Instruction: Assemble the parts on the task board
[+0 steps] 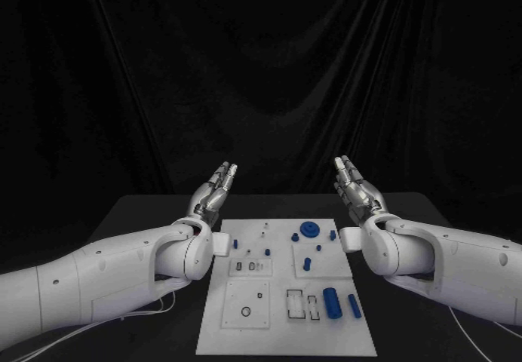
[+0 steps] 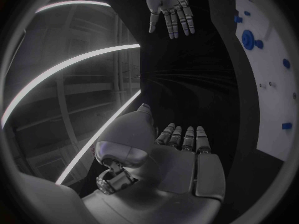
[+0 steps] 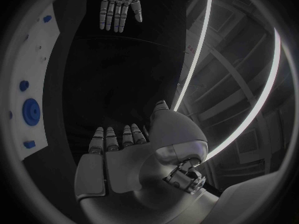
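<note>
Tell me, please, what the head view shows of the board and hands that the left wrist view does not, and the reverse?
The head view alone takes in the whole task board, with two long blue cylinders lying near its front right, and both hands raised beyond its far edge. The left wrist view alone shows the left hand from behind the palm, holding nothing, and the right hand facing it with fingers straight. Both show the round blue part on the white board and both hands apart from every part.

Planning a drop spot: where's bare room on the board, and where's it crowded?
Bare: the task board strip along its near edge, below the slots. Crowded: the far right corner around the blue gear, and the two blue cylinders at right. Each robot hand, left and right, is raised beyond the board.
</note>
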You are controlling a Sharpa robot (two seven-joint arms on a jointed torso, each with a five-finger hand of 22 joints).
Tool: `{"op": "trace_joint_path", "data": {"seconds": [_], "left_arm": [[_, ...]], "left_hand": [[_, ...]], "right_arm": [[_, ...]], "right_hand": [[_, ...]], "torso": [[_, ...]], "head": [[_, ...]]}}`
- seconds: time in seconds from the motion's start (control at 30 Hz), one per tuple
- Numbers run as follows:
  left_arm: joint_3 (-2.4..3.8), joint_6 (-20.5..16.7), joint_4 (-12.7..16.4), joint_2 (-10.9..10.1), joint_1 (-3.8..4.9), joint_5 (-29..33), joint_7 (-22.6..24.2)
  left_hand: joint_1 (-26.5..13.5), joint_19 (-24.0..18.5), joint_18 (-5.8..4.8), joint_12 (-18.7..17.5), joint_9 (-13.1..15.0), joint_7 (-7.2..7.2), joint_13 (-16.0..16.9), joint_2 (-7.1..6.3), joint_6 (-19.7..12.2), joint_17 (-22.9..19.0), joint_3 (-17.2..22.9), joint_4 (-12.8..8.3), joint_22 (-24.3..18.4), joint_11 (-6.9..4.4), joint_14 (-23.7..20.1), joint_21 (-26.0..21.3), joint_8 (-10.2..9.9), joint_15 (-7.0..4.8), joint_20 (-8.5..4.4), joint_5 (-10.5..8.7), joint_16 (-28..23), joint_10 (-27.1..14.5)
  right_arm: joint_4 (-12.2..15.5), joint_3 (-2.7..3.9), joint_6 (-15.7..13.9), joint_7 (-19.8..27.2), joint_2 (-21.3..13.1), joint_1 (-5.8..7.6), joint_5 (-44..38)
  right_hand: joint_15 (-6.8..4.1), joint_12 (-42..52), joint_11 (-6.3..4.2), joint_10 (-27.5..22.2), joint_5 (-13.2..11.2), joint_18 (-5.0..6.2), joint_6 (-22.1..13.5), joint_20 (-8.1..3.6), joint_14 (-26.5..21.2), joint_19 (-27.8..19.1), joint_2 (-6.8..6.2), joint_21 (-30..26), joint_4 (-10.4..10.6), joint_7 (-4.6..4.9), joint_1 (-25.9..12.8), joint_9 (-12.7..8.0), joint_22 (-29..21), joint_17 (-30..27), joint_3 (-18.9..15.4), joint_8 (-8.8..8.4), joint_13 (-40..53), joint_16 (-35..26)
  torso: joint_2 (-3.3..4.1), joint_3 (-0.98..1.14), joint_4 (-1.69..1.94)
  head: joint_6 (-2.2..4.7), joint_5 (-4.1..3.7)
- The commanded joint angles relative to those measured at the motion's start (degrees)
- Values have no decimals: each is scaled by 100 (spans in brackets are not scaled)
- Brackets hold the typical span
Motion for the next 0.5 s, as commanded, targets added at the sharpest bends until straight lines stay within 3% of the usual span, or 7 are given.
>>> {"op": "trace_joint_path", "data": {"seconds": [0.03, 0.13, 0.27, 0.4, 0.47, 0.5], "left_arm": [[-121, 1423, -165, 75, 135, 424, 561], [-269, 1976, -319, 136, 246, 572, 725], [-416, 2526, -471, 197, 356, 720, 887], [-502, 2848, -561, 233, 421, 807, 982], [-538, 2983, -598, 248, 448, 843, 1022], [-555, 3048, -616, 255, 461, 860, 1041]], "left_hand": [[208, 6, 136, -20, 14, -22, -9, 59, 74, -6, -35, 70, -8, -49, 8, -20, 32, -701, -319, 32, -22, 12], [211, 6, 153, -20, 16, -11, -9, 58, 91, -6, -35, 70, -8, -36, 8, -20, 34, -684, -287, 29, -22, 12], [214, 6, 186, -20, 19, 8, -9, 59, 116, -6, -33, 70, -8, -16, 8, -20, 37, -657, -222, 15, -22, 12], [218, 6, 209, -20, 23, 29, -9, 59, 146, -6, -32, 70, -8, 6, 8, -20, 42, -633, -177, 9, -22, 12], [232, 6, 241, -20, 28, 55, -9, 57, 183, -6, -31, 68, -8, 34, 8, -20, 48, -600, -105, 7, -22, 12], [245, 6, 269, -20, 29, 73, -9, 57, 197, -6, -30, 68, -8, 53, 8, -20, 49, -577, -35, 9, -22, 12]], "right_arm": [[-85, -106, 1021, 184, 22, 127, 764], [-130, -187, 1198, 206, 33, 198, 902], [-145, -216, 1260, 214, 37, 223, 951], [-145, -216, 1260, 214, 37, 223, 951], [-145, -216, 1260, 214, 37, 223, 951], [-145, -216, 1260, 214, 37, 223, 951]], "right_hand": [[-1398, -28, -20, 2, -31, 80, 44, -736, -2, -1, -16, -22, 22, -20, 244, 11, -8, -9, -102, 24, -10, -23], [-1373, -28, 6, 2, -43, 82, 56, -707, -2, -1, -28, -22, 22, -4, 262, 14, -8, -9, -102, 27, -10, -23], [-1338, -28, 47, 2, -53, 84, 69, -667, -2, -1, -30, -22, 30, 37, 268, 17, -8, -9, -102, 31, -10, -23], [-1263, -28, 121, 2, -56, 85, 85, -587, -2, -1, -40, -22, 26, 88, 296, 20, -8, -9, -99, 34, -10, -23], [-1182, -28, 202, 2, -58, 83, 102, -528, -2, -1, -50, -22, 21, 120, 325, 23, -8, -9, -94, 38, -10, -23], [-1095, -28, 295, 2, -50, 75, 124, -460, -2, -1, -60, -22, 17, 144, 361, 27, -8, -9, -86, 43, -10, -23]], "torso": [[-4, -1, -1], [-4, -1, -1], [-4, -1, -1], [-4, -1, -1], [-4, -1, -1], [-4, -1, -1]], "head": [[0, 0], [0, 0], [0, 0], [0, 0], [0, 0], [0, 0]]}}
